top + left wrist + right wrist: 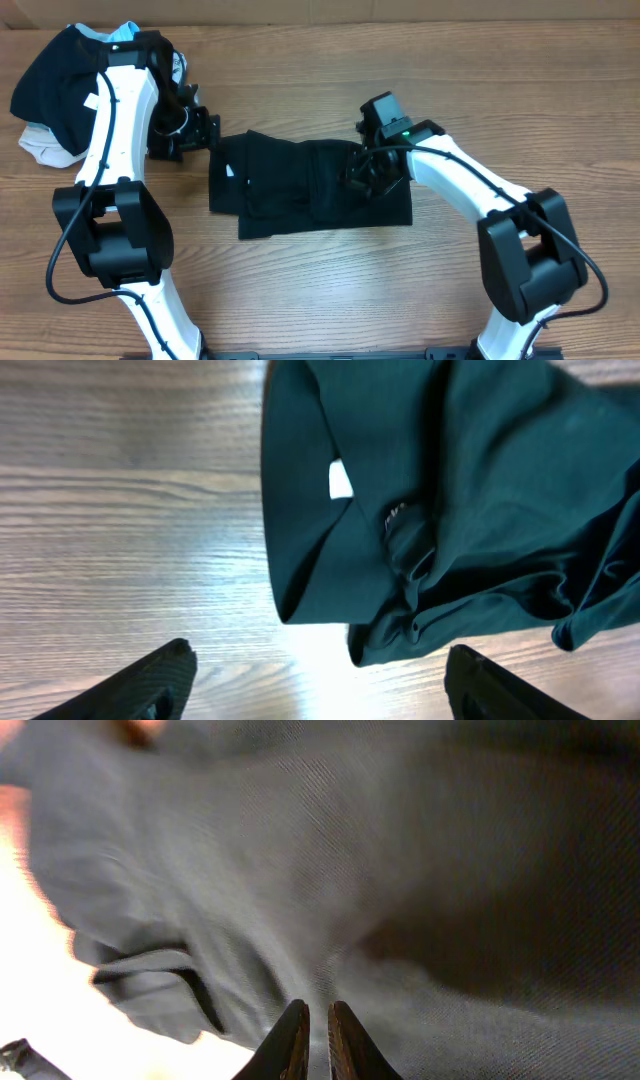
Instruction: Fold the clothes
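Observation:
The black polo shirt [300, 185] lies folded into a rough rectangle at the middle of the table, with a small white label [229, 171] near its left edge. My left gripper [200, 132] is open and empty just off the shirt's upper left corner. In the left wrist view the shirt [480, 510] and its label [341, 480] lie beyond the spread fingers [320, 660], over bare wood. My right gripper [362, 172] is down on the shirt's right part. In the right wrist view its fingers [318, 1020] are nearly together, pinching the fabric [400, 870].
A pile of other clothes [60, 80], black with white and light blue pieces, sits at the back left corner behind my left arm. The wooden table [330, 290] runs in front of the shirt.

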`<act>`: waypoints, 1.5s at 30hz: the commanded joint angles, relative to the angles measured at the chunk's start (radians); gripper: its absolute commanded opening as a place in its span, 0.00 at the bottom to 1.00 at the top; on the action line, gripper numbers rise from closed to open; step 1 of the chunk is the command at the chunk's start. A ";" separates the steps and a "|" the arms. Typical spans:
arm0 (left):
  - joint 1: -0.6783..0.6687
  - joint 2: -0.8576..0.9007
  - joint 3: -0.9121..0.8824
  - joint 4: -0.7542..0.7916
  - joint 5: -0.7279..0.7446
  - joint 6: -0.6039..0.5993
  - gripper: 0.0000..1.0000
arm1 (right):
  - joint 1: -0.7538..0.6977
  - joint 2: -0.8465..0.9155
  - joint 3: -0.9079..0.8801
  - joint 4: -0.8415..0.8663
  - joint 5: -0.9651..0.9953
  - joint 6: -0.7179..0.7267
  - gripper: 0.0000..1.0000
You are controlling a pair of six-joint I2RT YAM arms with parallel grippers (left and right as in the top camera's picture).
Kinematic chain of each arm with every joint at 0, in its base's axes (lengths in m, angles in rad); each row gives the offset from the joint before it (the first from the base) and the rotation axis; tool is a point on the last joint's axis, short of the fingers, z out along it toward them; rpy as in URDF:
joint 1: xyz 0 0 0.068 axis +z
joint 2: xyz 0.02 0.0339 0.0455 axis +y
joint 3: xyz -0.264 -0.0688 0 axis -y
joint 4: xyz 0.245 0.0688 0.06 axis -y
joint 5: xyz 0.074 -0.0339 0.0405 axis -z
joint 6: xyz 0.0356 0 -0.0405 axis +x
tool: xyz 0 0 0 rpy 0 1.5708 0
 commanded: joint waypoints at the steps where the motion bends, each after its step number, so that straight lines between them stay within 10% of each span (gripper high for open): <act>1: -0.007 -0.019 -0.087 0.000 0.038 0.019 0.89 | 0.004 0.008 0.005 -0.008 -0.003 0.031 0.11; 13: -0.007 -0.019 -0.465 0.314 0.368 0.229 1.00 | -0.013 0.008 0.005 -0.036 0.010 0.071 0.12; 32: -0.083 -0.019 -0.777 0.889 0.379 0.011 0.98 | -0.013 0.008 0.005 -0.034 0.012 0.071 0.12; 45: -0.188 -0.019 -0.785 0.898 0.198 0.015 0.24 | -0.013 0.008 0.006 -0.057 0.045 0.071 0.07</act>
